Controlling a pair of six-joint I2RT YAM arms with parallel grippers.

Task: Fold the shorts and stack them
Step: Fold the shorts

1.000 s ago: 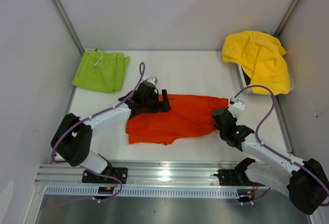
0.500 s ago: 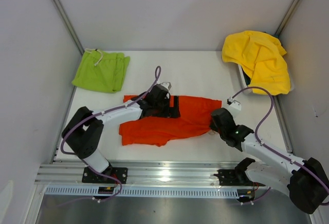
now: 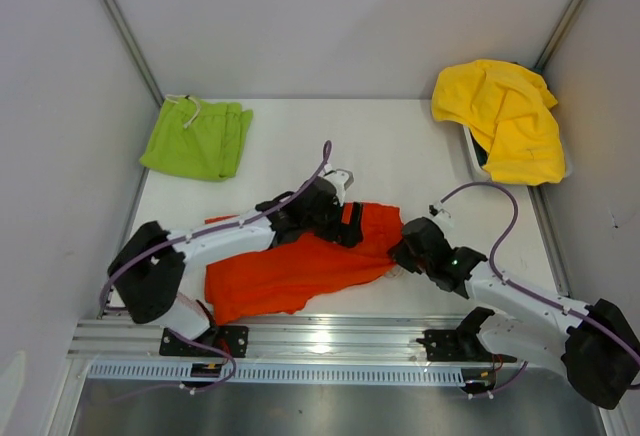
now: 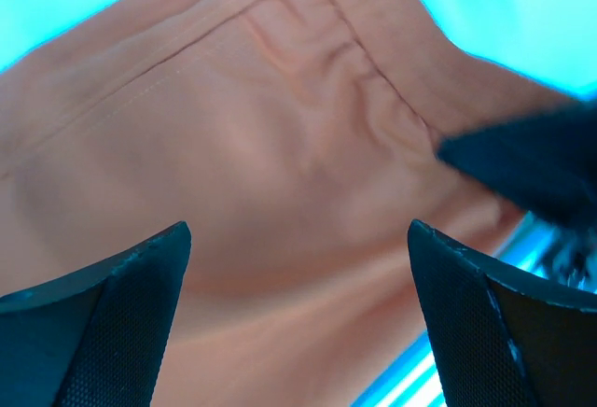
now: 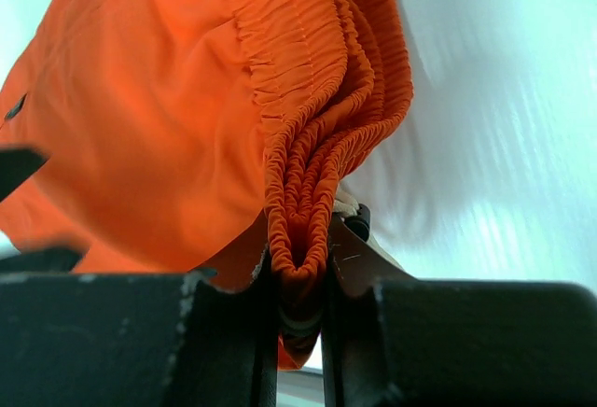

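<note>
The orange-red shorts lie crumpled across the front middle of the table. My right gripper is shut on their gathered waistband, which bunches between its fingers at the shorts' right end. My left gripper stands open just above the orange cloth, its two dark fingers wide apart with nothing between them. The lime-green shorts lie folded at the back left of the table, away from both arms.
A yellow cloth is heaped over a container at the back right corner. Grey walls close the table in on the left, back and right. An aluminium rail with the arm bases runs along the near edge.
The right gripper has dragged the waistband end to the left and nearer, sliding the orange-red shorts along. The left gripper has moved right over the cloth, still open.
</note>
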